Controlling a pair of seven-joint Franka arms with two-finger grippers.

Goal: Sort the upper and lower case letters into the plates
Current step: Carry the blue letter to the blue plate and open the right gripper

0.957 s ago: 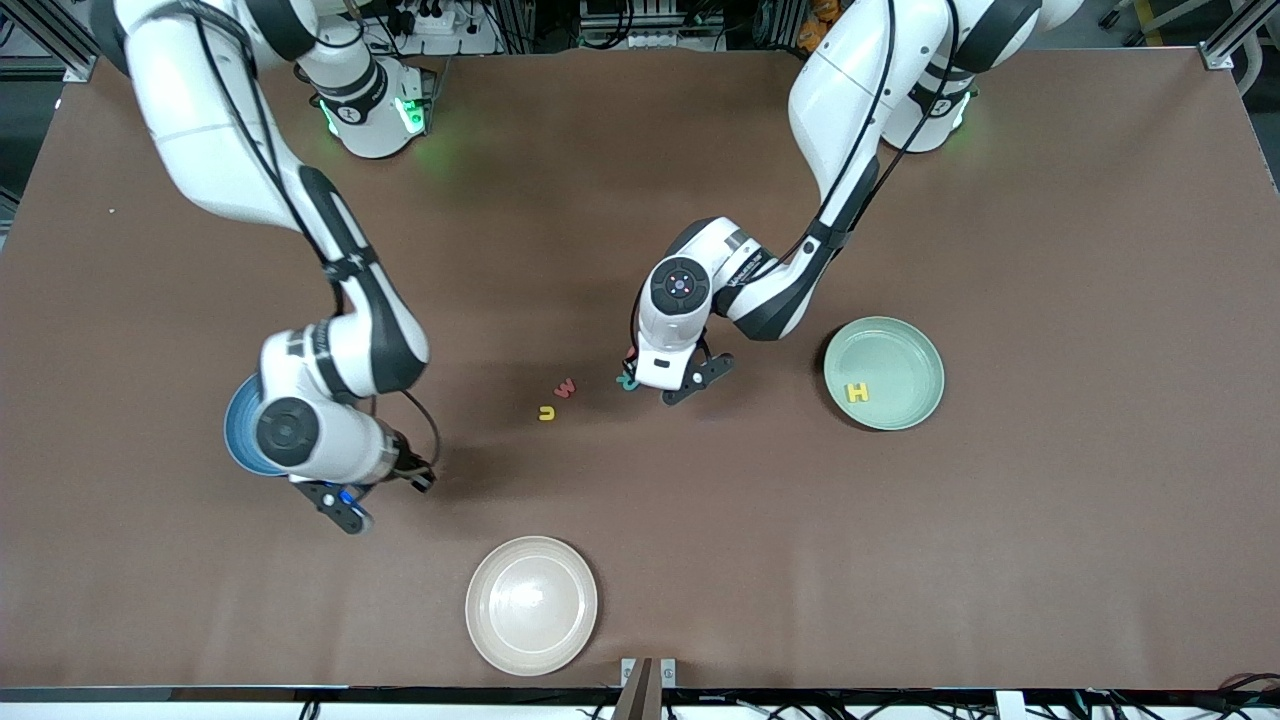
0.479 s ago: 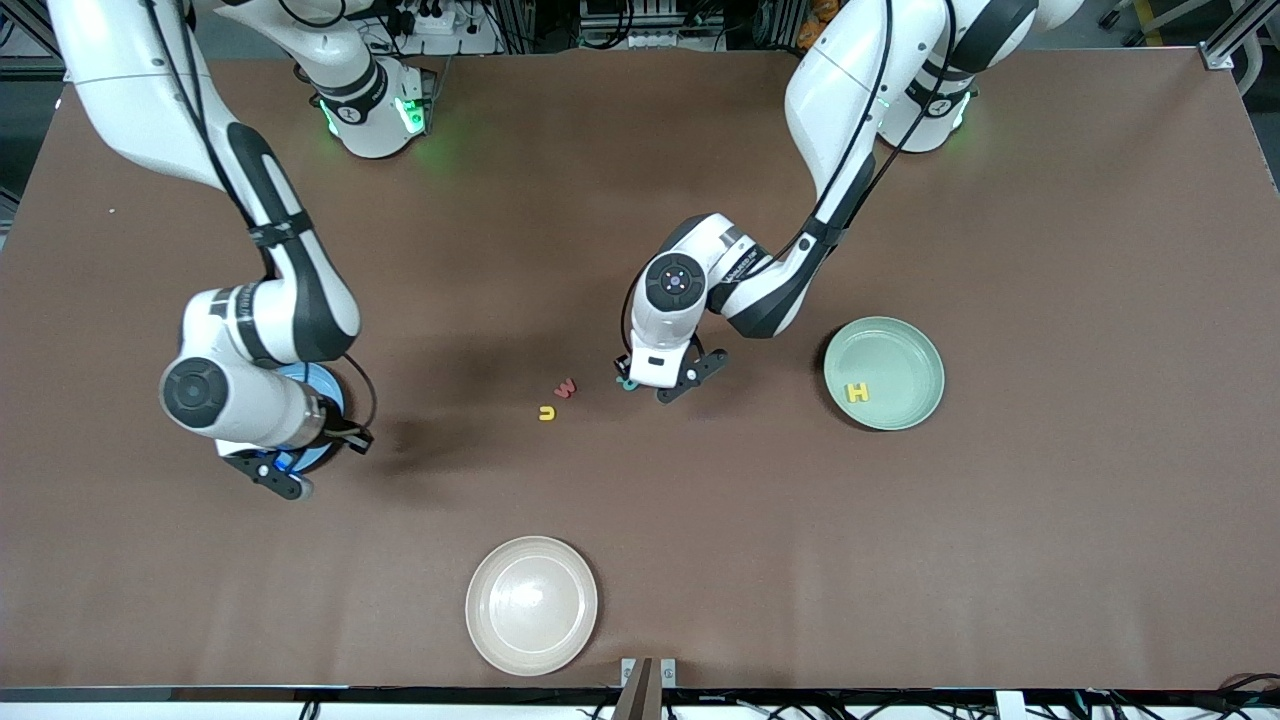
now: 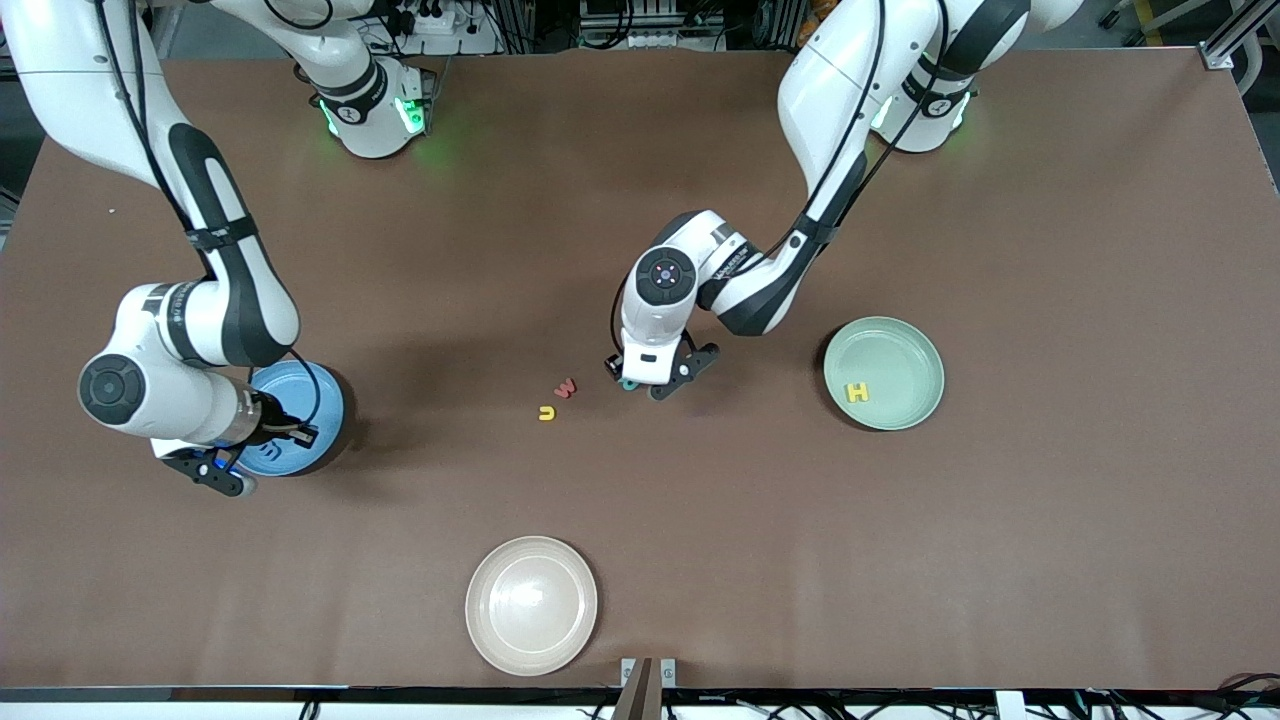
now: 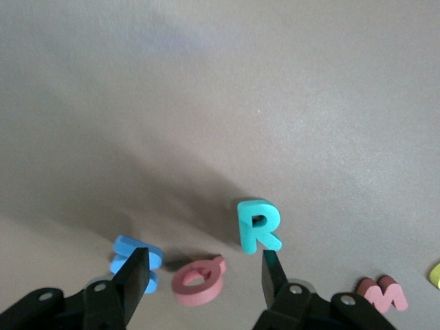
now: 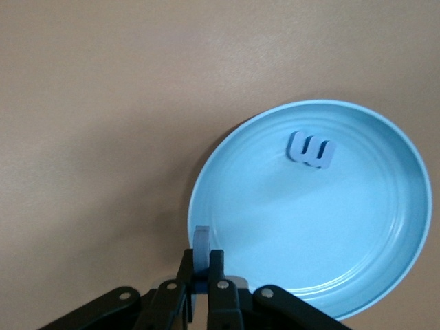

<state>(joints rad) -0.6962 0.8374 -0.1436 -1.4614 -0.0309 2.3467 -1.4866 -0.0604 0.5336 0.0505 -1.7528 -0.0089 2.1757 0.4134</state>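
Plates come first for you: the blue plate [image 3: 310,405] sits toward the right arm's end of the table, the mint green plate [image 3: 884,373] toward the left arm's end with a yellow H [image 3: 857,392] in it, and a cream-white plate [image 3: 531,605] lies nearest the front camera. Your right wrist view alone shows a blue w [image 5: 311,149] lying flat in the blue plate, and the right gripper [image 5: 203,265] pinched on a small blue letter [image 5: 201,251] over that plate's rim. Your left wrist view alone shows the left gripper [image 4: 203,275], spread wide, low over a pink Q [image 4: 199,280], with a teal R [image 4: 258,225], a blue letter [image 4: 136,256] and a pink w [image 4: 381,293] beside it. A yellow u [image 3: 546,413] lies by that w at mid-table.
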